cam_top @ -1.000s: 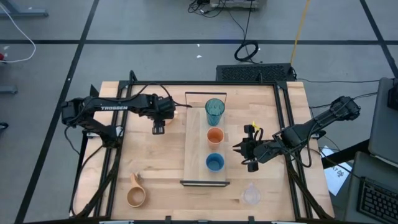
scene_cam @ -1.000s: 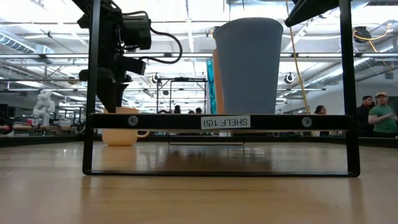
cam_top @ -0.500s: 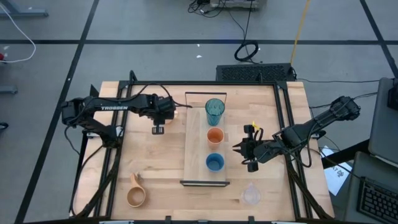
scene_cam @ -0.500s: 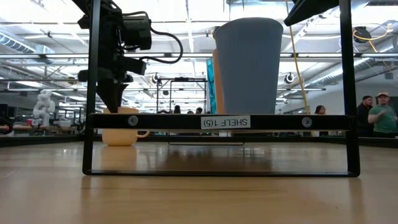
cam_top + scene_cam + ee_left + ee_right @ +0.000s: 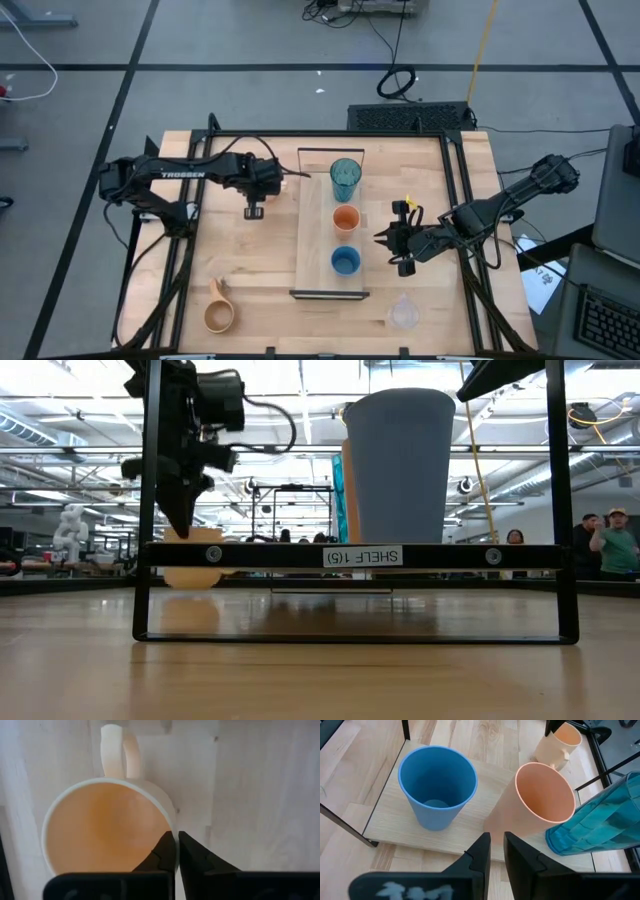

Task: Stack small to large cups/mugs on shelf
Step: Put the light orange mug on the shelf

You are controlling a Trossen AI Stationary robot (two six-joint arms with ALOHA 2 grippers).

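Note:
The orange handled mug (image 5: pixel 105 830) hangs upright just above the tabletop left of the shelf (image 5: pixel 312 240), mostly hidden under my left gripper (image 5: pixel 254 211) in the high view. That gripper is shut on the mug's rim. On the shelf stand the teal tumbler (image 5: pixel 345 178), the small orange cup (image 5: pixel 346 218) and the blue cup (image 5: pixel 345 261) in a row. My right gripper (image 5: pixel 388 243) waits right of the shelf, almost shut, with nothing between its fingers. The wooden handled mug (image 5: pixel 219 315) and the clear cup (image 5: pixel 403 313) stand near the table's front edge. My left gripper pinches the mug's rim (image 5: pixel 172 826) about a quarter turn round from the handle (image 5: pixel 116 750), with one finger (image 5: pixel 162 854) inside the mug and the other outside. The fingers come from above, pointing down. The mug (image 5: pixel 195 565) hangs upright below them, its base just above the tabletop.
Black frame ends (image 5: pixel 350 555) close the shelf at both short sides. A black rail frame (image 5: pixel 200 170) runs around the tabletop. People stand in the room beyond the table (image 5: pixel 610 545). Bare tabletop lies between the mug and the wooden handled mug.
My left gripper has shut its fingers on the orange mug's rim while staying over the mug. In the low view the mug has shifted slightly, and its handle no longer shows at its side. My right gripper has kept still.

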